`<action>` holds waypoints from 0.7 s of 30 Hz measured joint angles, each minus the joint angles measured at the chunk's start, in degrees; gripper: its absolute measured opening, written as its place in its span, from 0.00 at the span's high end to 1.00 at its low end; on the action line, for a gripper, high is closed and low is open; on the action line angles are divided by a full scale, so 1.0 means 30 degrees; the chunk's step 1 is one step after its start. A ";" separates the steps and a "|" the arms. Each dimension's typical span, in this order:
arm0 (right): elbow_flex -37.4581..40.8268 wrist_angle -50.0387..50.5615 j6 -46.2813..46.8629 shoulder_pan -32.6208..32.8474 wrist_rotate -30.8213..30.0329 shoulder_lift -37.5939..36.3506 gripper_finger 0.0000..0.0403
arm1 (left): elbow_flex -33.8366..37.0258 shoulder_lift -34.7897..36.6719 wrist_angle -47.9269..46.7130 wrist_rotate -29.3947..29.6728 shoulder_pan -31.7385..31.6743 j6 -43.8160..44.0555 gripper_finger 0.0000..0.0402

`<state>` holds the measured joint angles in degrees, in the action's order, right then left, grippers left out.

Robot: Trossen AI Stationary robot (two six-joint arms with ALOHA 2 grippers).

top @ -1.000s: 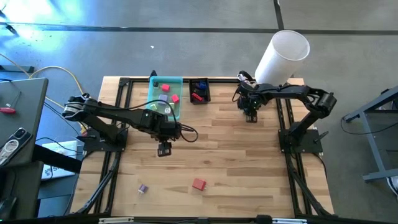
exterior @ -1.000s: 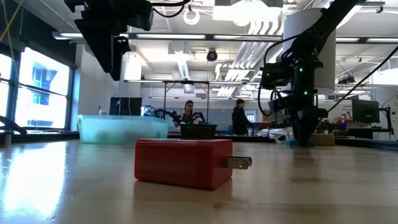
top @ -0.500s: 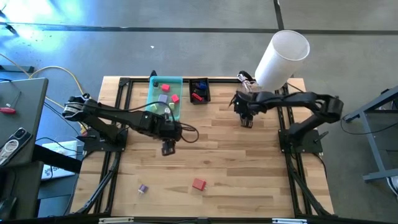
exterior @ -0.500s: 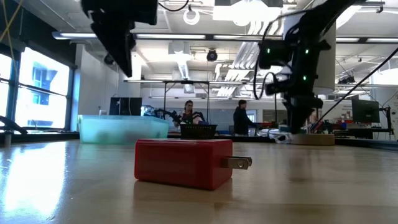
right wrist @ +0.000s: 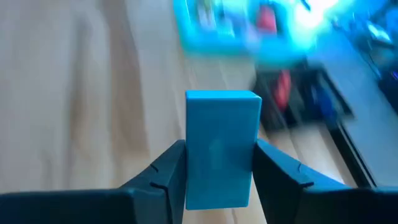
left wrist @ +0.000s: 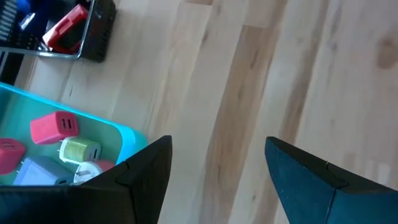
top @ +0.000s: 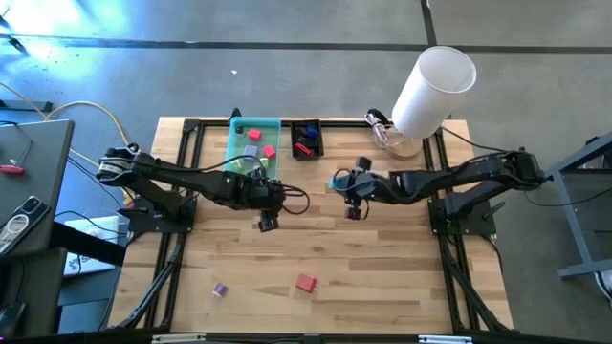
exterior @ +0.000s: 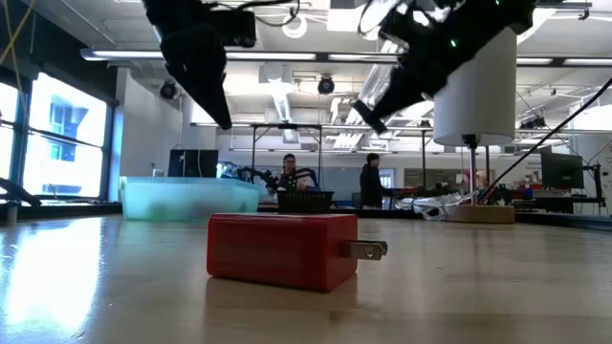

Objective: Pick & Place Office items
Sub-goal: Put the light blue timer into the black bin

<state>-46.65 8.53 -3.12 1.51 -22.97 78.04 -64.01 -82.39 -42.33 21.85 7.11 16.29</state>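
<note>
Right hand (top: pixel 352 182) swung toward mid-tabletop (top: pixel 382 258), clamped on blue block (right wrist: pixel 222 148); left hand (top: pixel 267 222) agape, empty, beside teal tray (top: pixel 274 145).

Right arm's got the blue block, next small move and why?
Probably keep carrying toward the teal rectangular tray. The right gripper is shut on the blue rectangular block, mid-table and short of the tray, where other pieces already lie. The left gripper, open and empty, hovers nearby.
</note>
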 joint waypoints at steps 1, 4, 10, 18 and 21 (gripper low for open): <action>0.0000 -0.1093 -0.0010 0.0111 0.0351 0.0019 0.65 | 0.0245 0.0000 0.0290 0.0000 -0.0109 0.0000 0.38; 0.0000 -0.3903 -0.0461 0.0357 0.0765 0.0100 0.65 | 0.0882 0.0000 0.1016 0.0025 -0.0339 0.0000 0.38; -0.0057 -0.7790 -0.1034 -0.1534 0.0985 0.0109 0.65 | 0.1394 -0.0007 0.1191 0.0011 -0.0441 0.0370 0.38; -0.4501 -0.3949 -0.0508 -0.6313 0.4767 0.2557 0.65 | 0.1420 -0.0007 0.1193 -0.0138 0.0192 0.0393 0.38; -0.7074 -0.1663 0.0403 -0.7589 0.5778 0.4629 0.65 | 0.1420 -0.0007 0.1123 -0.0131 0.0205 0.0408 0.38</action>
<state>-67.88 3.54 -1.91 -21.25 -5.64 91.93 -59.75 -82.41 -38.96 21.45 7.73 17.52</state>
